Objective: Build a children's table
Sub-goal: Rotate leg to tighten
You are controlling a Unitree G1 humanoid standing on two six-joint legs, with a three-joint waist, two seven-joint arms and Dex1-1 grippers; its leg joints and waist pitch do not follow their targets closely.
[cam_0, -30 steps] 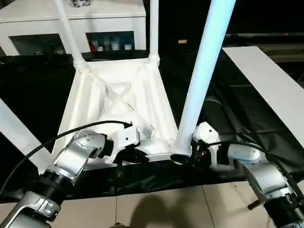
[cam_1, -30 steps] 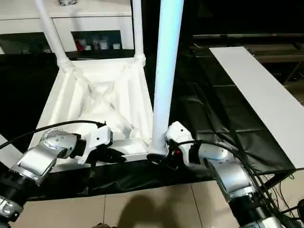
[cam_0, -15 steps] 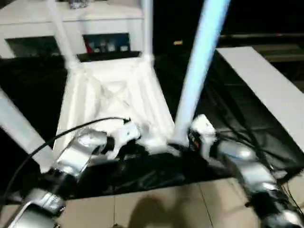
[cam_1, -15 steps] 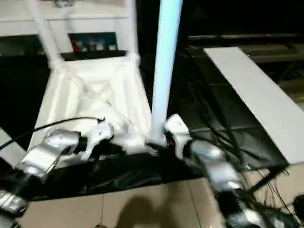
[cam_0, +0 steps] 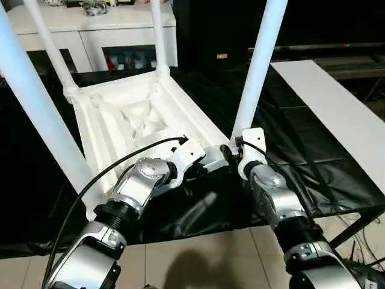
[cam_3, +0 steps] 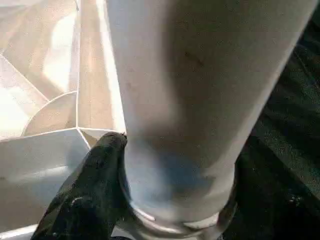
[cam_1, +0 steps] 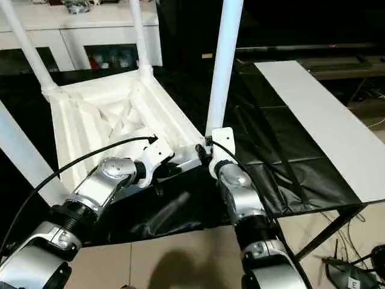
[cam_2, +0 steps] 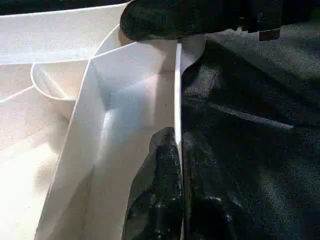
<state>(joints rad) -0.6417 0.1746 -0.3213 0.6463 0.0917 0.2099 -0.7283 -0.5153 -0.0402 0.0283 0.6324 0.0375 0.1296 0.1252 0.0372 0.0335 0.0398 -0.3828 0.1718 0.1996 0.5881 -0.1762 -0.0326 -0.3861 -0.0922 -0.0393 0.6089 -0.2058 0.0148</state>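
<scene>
From the left eye view we see the tabletop (cam_0: 129, 120) lying upside down on the black-draped worktop (cam_0: 313, 162), ribbed underside up, so that its corner sockets face upward to take the legs; four legs already stand in them, and the near right leg (cam_0: 260, 60) rises just above our right claw (cam_0: 231, 150). Our left claw (cam_0: 201, 164) sits at the near edge of the tabletop, beside that same corner, which we judge is meant to brace the piece while the leg is seated or turned. A flat white board (cam_0: 337, 120) lies well apart on the right, and a white cabinet (cam_0: 90, 30) stands behind. The right eye view gives the same arrangement. In the left wrist view our left claw has its two fingers (cam_2: 160, 190) pressed together on the thin rim wall (cam_2: 177, 100) of the tabletop, clamping it. In the right wrist view the leg stands upright in its round socket (cam_3: 175, 225), and one black finger (cam_3: 95, 185) of the right claw lies against the base of the leg, the grip opening around it.
</scene>
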